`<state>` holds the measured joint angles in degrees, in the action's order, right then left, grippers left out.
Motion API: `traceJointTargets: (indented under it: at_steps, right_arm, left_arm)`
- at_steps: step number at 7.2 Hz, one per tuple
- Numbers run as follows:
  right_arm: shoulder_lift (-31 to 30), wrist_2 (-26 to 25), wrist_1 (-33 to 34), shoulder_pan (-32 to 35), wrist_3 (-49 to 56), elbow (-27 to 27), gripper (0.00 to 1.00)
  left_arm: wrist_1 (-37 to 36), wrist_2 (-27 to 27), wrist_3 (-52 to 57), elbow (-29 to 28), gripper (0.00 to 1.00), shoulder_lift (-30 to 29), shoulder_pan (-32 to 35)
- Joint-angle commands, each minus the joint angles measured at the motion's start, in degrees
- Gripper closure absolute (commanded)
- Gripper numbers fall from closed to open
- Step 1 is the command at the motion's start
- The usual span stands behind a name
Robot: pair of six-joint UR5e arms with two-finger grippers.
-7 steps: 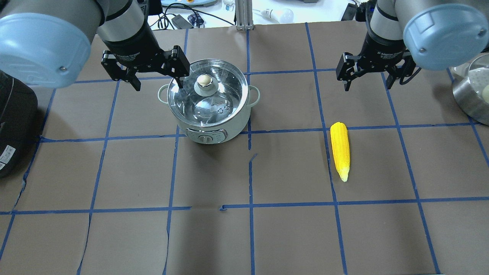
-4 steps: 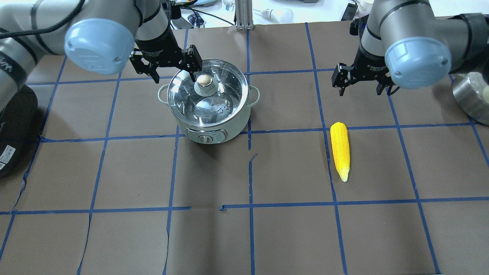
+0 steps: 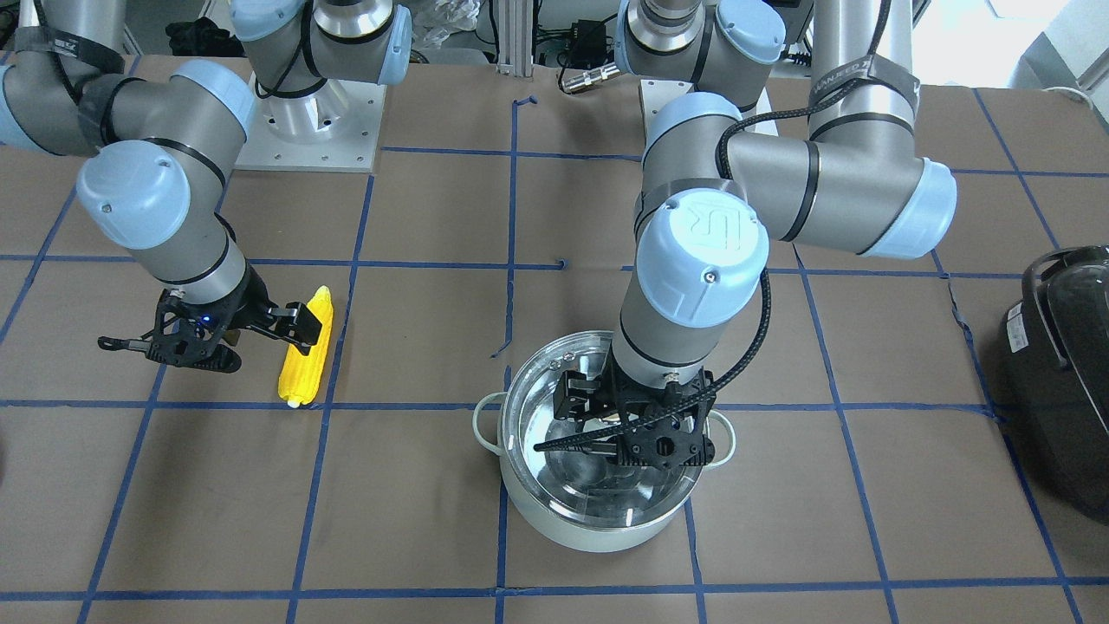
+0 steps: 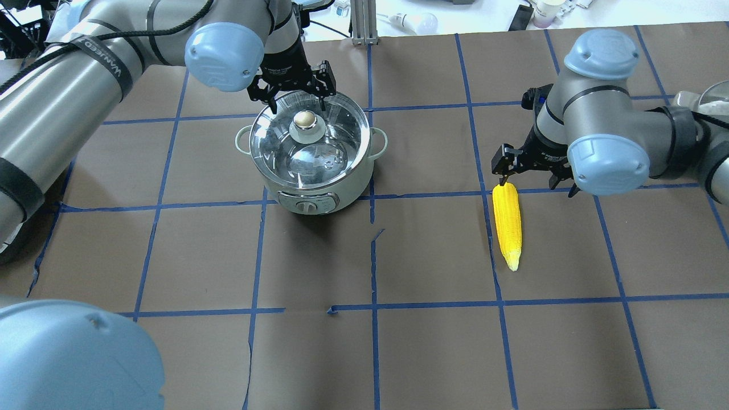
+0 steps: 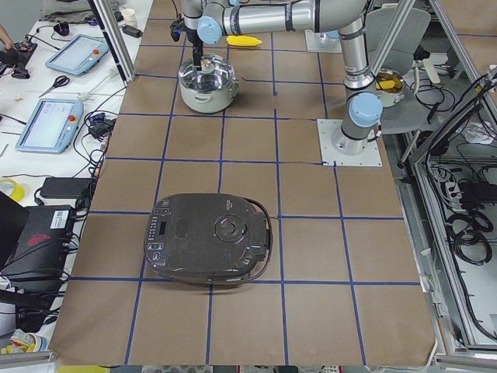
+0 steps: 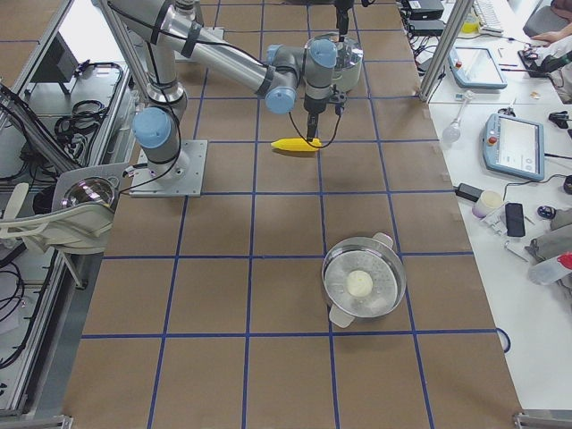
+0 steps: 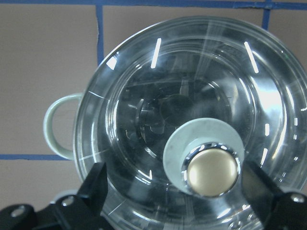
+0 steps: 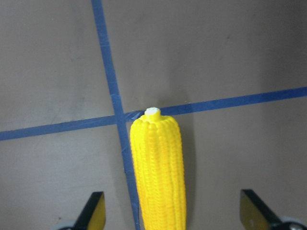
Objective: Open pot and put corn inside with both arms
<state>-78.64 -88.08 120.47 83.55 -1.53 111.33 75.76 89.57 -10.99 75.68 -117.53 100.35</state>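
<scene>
The pale mint-green pot [image 4: 319, 191] stands left of centre, its glass lid [image 4: 330, 145] on, with a beige knob [image 4: 306, 119]. My left gripper [image 4: 296, 94] is open over the far side of the lid. In the left wrist view the knob [image 7: 212, 168] lies between the fingers [image 7: 95, 184], untouched. The yellow corn [image 4: 507, 225] lies flat on the right, thick end away from me. My right gripper [image 4: 535, 176] is open just above that thick end. In the right wrist view the corn [image 8: 157, 167] lies between the fingertips [image 8: 95, 211], apart from both.
A large black appliance [image 3: 1066, 373] sits at the table's left end and also shows in the exterior left view [image 5: 210, 241]. A steel steamer pot [image 6: 362, 281] holding a white ball stands at the right end. Blue tape lines grid the brown table cover.
My left gripper has moved right, over the pot's far rim toward the knob. My right gripper has come down and nearer, to the corn's thick end. Both stay open.
</scene>
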Motion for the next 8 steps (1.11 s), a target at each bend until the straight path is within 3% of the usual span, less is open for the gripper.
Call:
traceJointTargets:
  at_steps: [1, 2, 3, 5, 6, 7, 8]
  right_arm:
    - [3.6, 2.7, 3.8, -0.1, 0.0, 2.8, 0.00]
    - [4.7, 2.5, 4.5, -0.1, 0.1, 3.0, 0.00]
    - [5.8, 2.5, 5.4, -0.1, 0.1, 3.0, 0.00]
    - [7.4, 2.4, 5.5, -0.1, 0.1, 3.1, 0.01]
    - [7.9, 2.2, 5.5, -0.1, 0.1, 3.2, 0.11]
    - [8.2, 2.1, 5.6, -0.1, 0.0, 3.2, 0.34]
    - [8.2, 2.0, 5.7, -0.1, -0.1, 2.9, 0.80]
  left_arm:
    - [0.6, 0.2, 0.1, 0.2, 0.00, -0.7, 0.5]
    - [0.7, 0.3, 0.1, 0.2, 0.05, -0.7, 0.5]
    - [0.9, 0.4, 0.5, 0.3, 0.32, -0.3, 0.5]
    - [2.5, 0.4, 0.5, 0.4, 0.48, 0.2, 0.5]
    - [2.5, 0.4, 0.5, 0.4, 0.63, 0.1, 0.5]
    - [2.7, -0.1, 0.5, -0.5, 0.81, 0.3, 0.3]
    - [3.1, -0.1, 0.4, -1.2, 1.00, 0.3, 0.3]
